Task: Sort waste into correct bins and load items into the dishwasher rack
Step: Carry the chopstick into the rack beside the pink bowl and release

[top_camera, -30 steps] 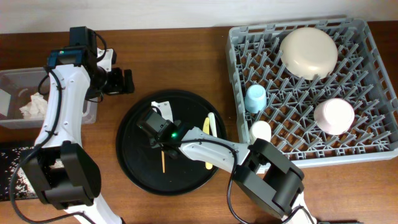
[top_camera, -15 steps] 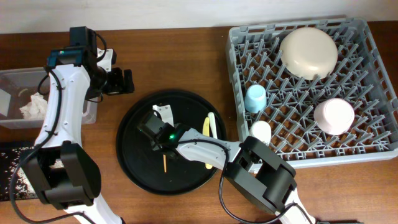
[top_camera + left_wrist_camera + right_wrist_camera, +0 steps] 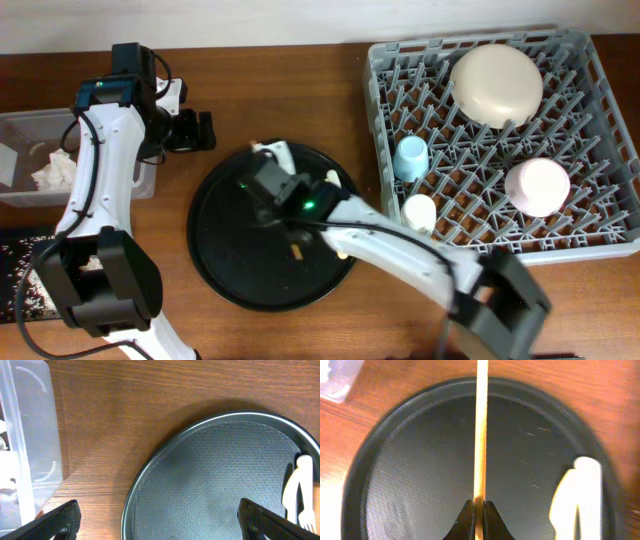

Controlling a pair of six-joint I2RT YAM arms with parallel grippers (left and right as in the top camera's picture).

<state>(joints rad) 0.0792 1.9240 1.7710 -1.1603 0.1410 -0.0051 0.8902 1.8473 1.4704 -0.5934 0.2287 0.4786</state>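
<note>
My right gripper (image 3: 479, 510) is shut on a thin wooden chopstick (image 3: 481, 435), held above the round black tray (image 3: 225, 250). The stick runs straight out from the jaws past the tray's far rim. A pale yellow knife (image 3: 580, 495) lies on the tray to the right of it. My left gripper (image 3: 205, 130) hangs open and holds nothing, over the wood between the tray and the clear tub (image 3: 25, 130), which holds white tissues (image 3: 55, 170). The grey dishwasher rack (image 3: 600, 100) carries a cream plate (image 3: 495, 82), pink bowl (image 3: 537, 186), blue cup (image 3: 411, 157) and cream cup (image 3: 419, 211).
A shallow black bin (image 3: 20, 285) speckled with white grains sits at the front left edge. In the left wrist view the tray (image 3: 220, 475) fills the right side and the tub wall (image 3: 30, 435) the left. The rack stands close to the tray's right rim.
My right gripper closed on the chopstick that lay on the tray and lifted it, swinging toward the tray's far side. The left arm has not moved.
</note>
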